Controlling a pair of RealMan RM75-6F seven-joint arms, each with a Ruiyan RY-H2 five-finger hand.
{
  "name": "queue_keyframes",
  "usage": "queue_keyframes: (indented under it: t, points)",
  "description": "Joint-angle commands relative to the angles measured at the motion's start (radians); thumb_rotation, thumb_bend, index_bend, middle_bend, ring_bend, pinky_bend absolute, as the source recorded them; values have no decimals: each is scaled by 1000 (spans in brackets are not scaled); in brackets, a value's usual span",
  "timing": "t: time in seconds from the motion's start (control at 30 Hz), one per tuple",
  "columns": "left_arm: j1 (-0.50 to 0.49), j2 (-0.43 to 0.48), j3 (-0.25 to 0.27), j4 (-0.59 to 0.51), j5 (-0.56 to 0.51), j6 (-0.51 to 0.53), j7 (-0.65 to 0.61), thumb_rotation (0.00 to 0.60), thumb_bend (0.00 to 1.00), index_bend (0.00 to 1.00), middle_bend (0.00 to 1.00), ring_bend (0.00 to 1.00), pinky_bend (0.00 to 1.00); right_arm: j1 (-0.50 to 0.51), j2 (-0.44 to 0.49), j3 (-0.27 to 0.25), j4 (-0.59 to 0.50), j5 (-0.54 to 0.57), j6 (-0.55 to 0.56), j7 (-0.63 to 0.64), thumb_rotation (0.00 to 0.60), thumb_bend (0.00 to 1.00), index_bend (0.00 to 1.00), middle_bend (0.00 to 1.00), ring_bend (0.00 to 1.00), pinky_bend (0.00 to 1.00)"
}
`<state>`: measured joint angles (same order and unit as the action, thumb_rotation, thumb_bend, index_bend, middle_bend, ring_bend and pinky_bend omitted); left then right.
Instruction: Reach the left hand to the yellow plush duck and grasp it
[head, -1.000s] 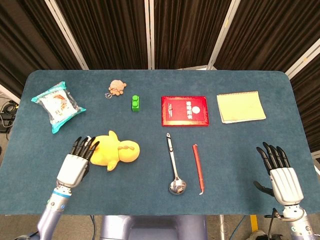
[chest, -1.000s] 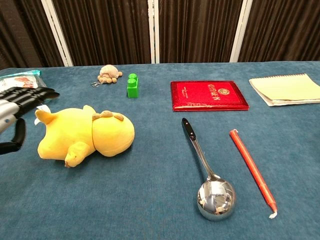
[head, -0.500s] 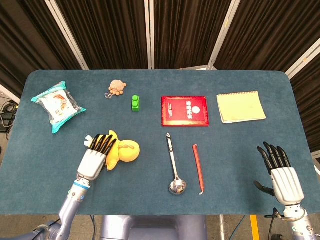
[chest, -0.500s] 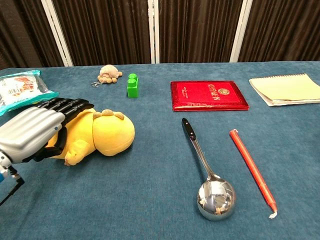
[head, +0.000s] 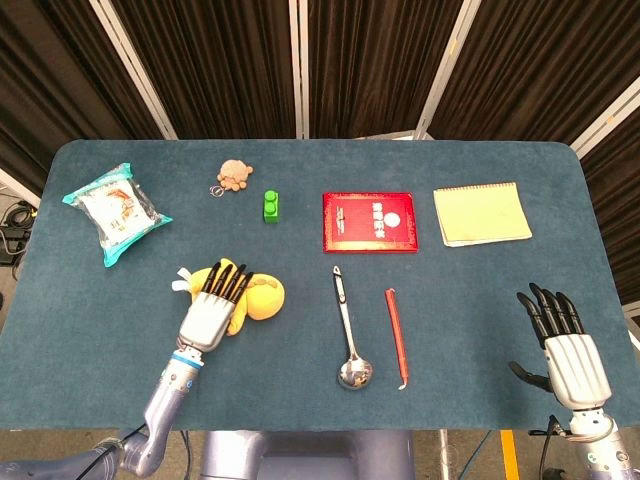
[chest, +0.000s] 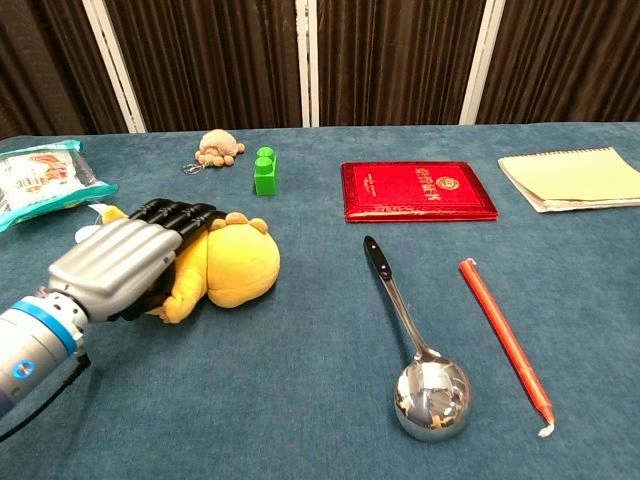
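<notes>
The yellow plush duck lies on its side on the blue table, left of centre near the front. My left hand is around its body, fingers bent over it and thumb at its near side. In the chest view the left hand covers the duck's rear half, and the duck's head shows to the right of the fingers. My right hand hovers at the front right corner, fingers spread, holding nothing.
A snack bag lies at the far left. A small brown plush and a green brick sit behind the duck. A red booklet, a yellow notepad, a spoon and a red stick lie to the right.
My left hand has moved right from beside the duck's tail to around its body. The duck has shifted slightly to the right. The right hand stayed put.
</notes>
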<state>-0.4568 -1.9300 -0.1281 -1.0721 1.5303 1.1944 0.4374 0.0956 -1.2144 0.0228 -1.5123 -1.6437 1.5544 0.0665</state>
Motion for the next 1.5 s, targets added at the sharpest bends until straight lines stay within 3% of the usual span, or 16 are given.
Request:
queue_keyframes:
  t: [0.03, 0.47, 0.8, 1.27, 1.5]
  points:
    - [-9, -17, 10, 3, 3, 0, 21, 600, 1000, 0, 0, 0, 0, -1, 0, 0, -1, -2, 2, 0, 600, 126, 0, 0, 0, 0]
    - [-14, -2, 15, -79, 10, 55, 47, 600, 1000, 0, 0, 0, 0, -1, -1, -4, -2, -8, 2, -6, 600, 126, 0, 0, 0, 0]
    - [-8, -14, 28, -25, -33, 33, 41, 600, 1000, 0, 0, 0, 0, 0, -1, -3, -2, -5, 0, -4, 600, 126, 0, 0, 0, 0]
    - [44, 34, 43, 53, -46, 99, -105, 600, 1000, 0, 0, 0, 0, 1, -11, -8, -1, -10, -6, -27, 600, 126, 0, 0, 0, 0]
    - [43, 73, 36, 16, -24, 142, -132, 600, 1000, 0, 0, 0, 0, 1, -13, -8, -1, -11, -6, -33, 600, 126, 0, 0, 0, 0]
